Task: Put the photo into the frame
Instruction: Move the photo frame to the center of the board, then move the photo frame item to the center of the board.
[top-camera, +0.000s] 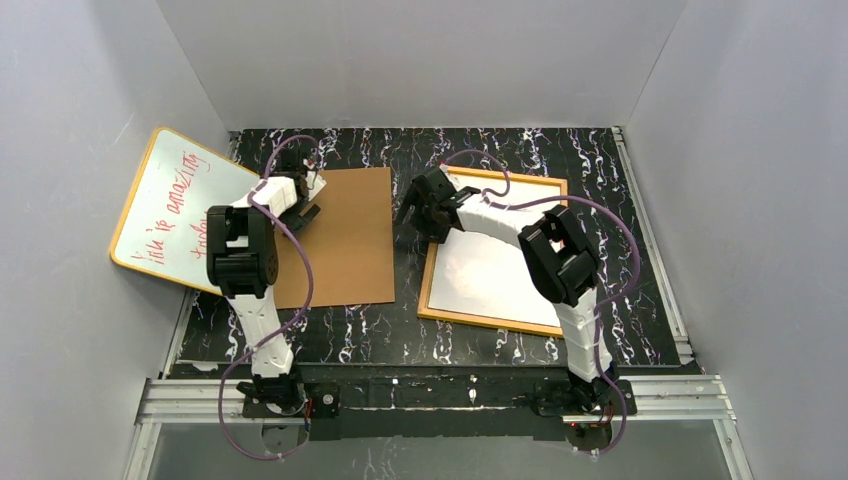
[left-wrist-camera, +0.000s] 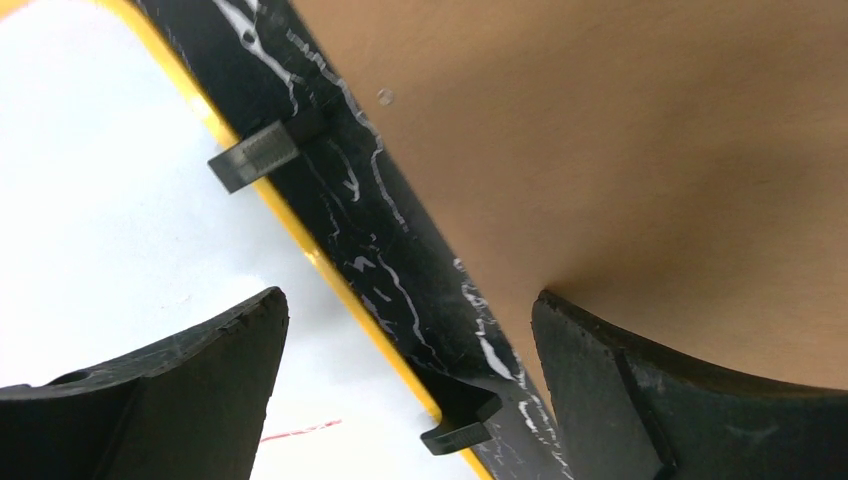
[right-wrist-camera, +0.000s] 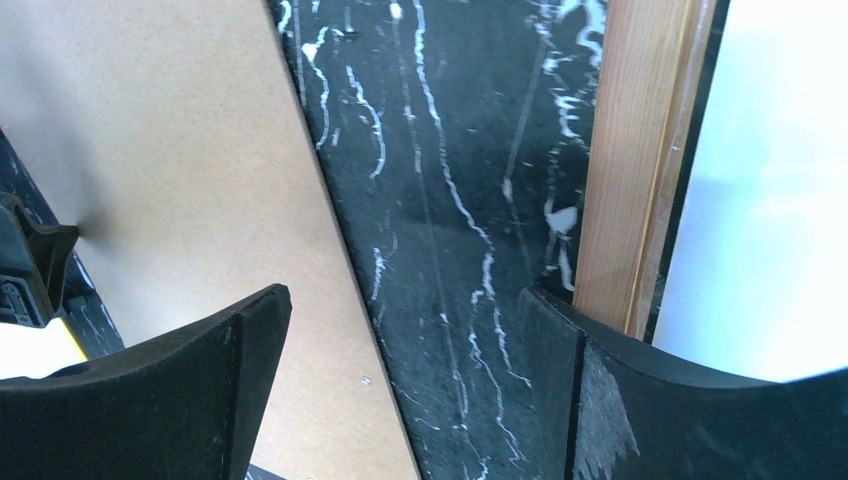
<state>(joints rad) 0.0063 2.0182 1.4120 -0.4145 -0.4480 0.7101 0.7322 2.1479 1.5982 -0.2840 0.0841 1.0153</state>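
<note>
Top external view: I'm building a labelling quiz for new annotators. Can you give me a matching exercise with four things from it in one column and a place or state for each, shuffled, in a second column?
Column 1
1. whiteboard
2. backing board
3. frame
4. right end effector

Column 2
A. open, above the strip between two of the others
B. far left, red writing on it
C. right side, lying flat, orange border
D. middle, lying flat, plain brown

Pairs: 1-B, 2-D, 3-C, 4-A
</note>
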